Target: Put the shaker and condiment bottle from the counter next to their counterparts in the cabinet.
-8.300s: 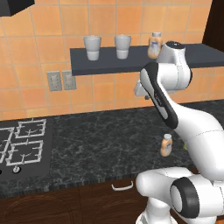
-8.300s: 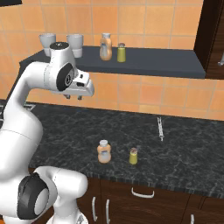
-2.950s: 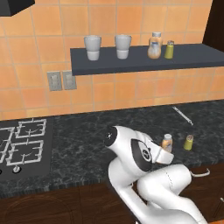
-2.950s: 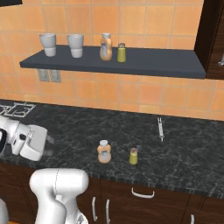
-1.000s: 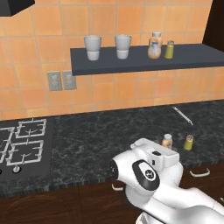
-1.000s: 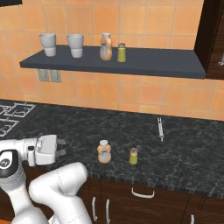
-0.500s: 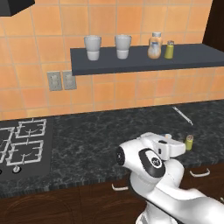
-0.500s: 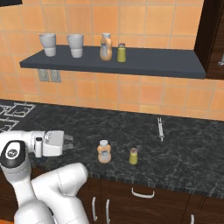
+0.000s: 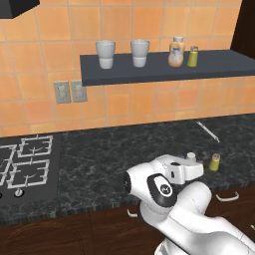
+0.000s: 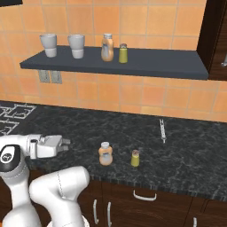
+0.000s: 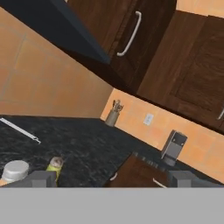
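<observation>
Standing on the black speckled table [image 10: 186,150], near its front edge, are the two things to be moved; above, the long slate-grey cabinet [image 10: 168,66] carries their counterparts, a rounded pale-orange bottle [image 10: 107,48] and a yellow-green shaker [image 10: 123,53], with two white cups [image 10: 62,45] further along the shelf. A thin metal utensil [image 10: 162,130] lies on the table behind the pair, well apart from them.

The condiment bottle [image 10: 105,154], orange with a pale cap, is the larger of the two. It looks rigid and light, probably smooth-sided and therefore somewhat slippery. A hold across the curved body below the cap would likely be the most secure, since the cap offers less surface.

The shaker [image 10: 135,158], just beside the bottle, is short, stiff and presumably very light. Being small, it could tip if nudged from one side, so a hold around mid-height of the cylinder seems safest.

The jaws [image 10: 65,142] sit low at the table's front, to the side of the bottle and clear of it. They stand fully apart, holding nothing and touching nothing. In the hand view the bottle's cap and the shaker are at lower left, by the left fingertip.
</observation>
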### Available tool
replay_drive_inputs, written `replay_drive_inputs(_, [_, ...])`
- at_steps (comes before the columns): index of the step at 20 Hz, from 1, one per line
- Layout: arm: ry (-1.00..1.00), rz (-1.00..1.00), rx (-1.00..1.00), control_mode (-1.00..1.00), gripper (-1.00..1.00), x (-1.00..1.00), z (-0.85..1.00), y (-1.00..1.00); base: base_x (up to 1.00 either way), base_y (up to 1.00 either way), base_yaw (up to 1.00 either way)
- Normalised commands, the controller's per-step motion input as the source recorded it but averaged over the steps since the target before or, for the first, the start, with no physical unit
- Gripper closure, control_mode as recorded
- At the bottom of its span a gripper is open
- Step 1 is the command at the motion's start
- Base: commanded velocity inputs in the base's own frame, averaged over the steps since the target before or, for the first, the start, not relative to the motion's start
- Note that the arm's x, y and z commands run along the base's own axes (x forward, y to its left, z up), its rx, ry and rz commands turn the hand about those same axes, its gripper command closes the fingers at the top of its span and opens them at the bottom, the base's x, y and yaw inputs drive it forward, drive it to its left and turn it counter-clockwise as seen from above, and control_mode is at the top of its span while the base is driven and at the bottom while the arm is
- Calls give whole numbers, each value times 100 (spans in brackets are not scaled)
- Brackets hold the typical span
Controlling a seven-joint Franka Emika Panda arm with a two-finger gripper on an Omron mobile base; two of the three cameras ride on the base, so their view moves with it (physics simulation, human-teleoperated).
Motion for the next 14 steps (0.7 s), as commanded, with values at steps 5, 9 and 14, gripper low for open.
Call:
replay_drive_inputs(5, [-8,-6,0,-100,-100,-29,-63,0,0,0,0])
replay_drive_inputs(9, [0,-1,4,-100,-100,-9,-12,0,0,0,0])
replay_drive_inputs(14, [-5,-1,4,-100,-100,-1,-16,-2,0,0,0])
